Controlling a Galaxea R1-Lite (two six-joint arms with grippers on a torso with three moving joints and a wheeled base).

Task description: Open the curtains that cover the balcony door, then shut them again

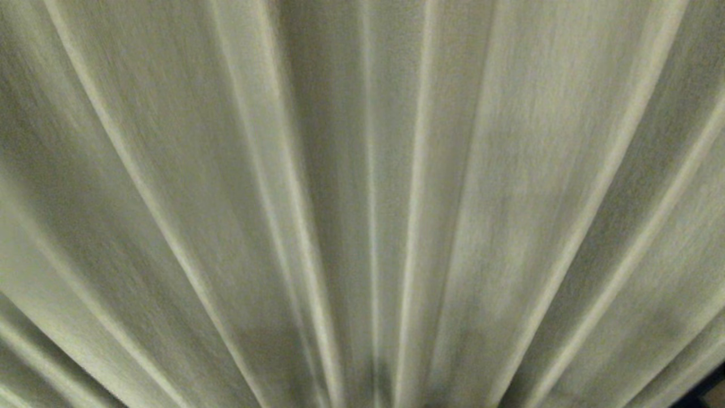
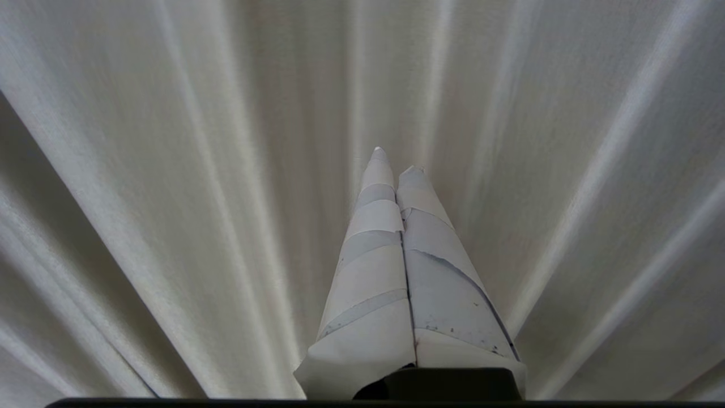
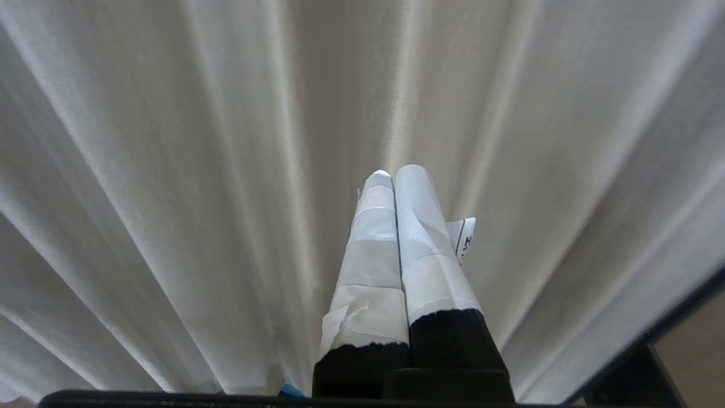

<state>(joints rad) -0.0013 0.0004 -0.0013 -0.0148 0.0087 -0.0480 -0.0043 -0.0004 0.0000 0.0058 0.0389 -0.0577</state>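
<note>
From my head camera, the curtains (image 1: 362, 187) fill almost the whole frame: cream-beige pleated fabric whose folds fan out from the bottom centre toward the top edge. Only at the far lower right corner does a small dark gap (image 1: 708, 391) show past the cloth; I cannot tell what lies in it. Neither of my arms appears here, and the balcony door is hidden behind the fabric.

In my left wrist view, my left pincer (image 2: 396, 161) rises from the bottom centre, its two tape-wrapped fingers (image 2: 368, 266) pressed together along their length and pinching nothing. The tips point at the curtains (image 2: 170, 170), which cover the whole background; whether they touch the cloth I cannot tell.

In my right wrist view, my right pincer (image 3: 396, 173) stands the same way at the lower centre, white-taped fingers (image 3: 427, 238) pressed together and empty, with a small printed paper tag (image 3: 465, 238) sticking out beside one finger. The curtains (image 3: 198, 170) fill the frame behind it. At the lower right corner a dark slanted edge (image 3: 668, 323) borders the fabric, with a brownish surface (image 3: 696, 345) beyond.
</note>
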